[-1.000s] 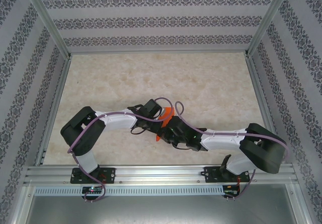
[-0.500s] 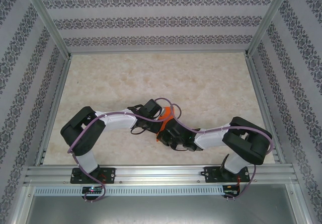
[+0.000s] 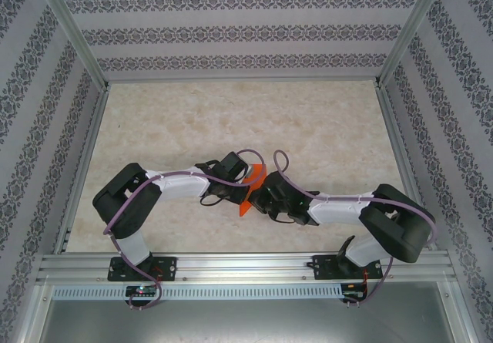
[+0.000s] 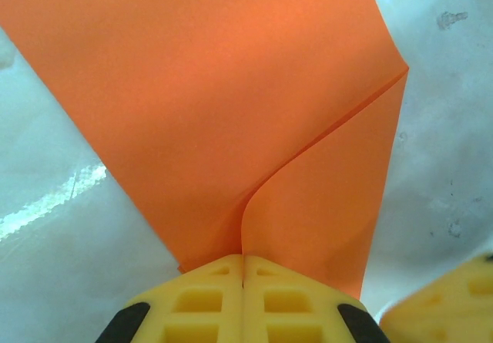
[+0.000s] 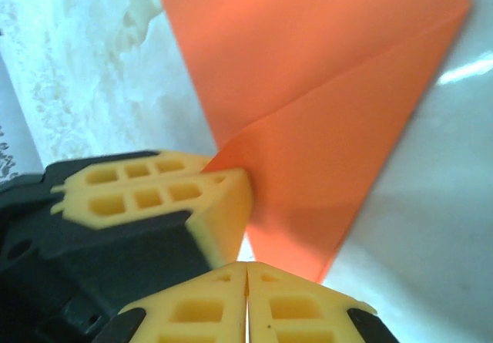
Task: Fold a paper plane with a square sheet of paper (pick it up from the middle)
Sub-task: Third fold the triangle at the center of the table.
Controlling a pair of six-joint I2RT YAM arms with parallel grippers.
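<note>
Pinching the orange sheet in the left hand —
hovering the shut right hand just beside its near corner.

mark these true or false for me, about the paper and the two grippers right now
1. The left gripper is shut on the orange paper. True.
2. The right gripper stands wide open. False: its jaws are closed together.
3. The left arm and the right arm both reach in toward the middle of the table. True.
4. The orange paper lies flat and unfolded on the table. False: it is bent over on itself along a fold, with one end pinched in the left gripper.
</note>
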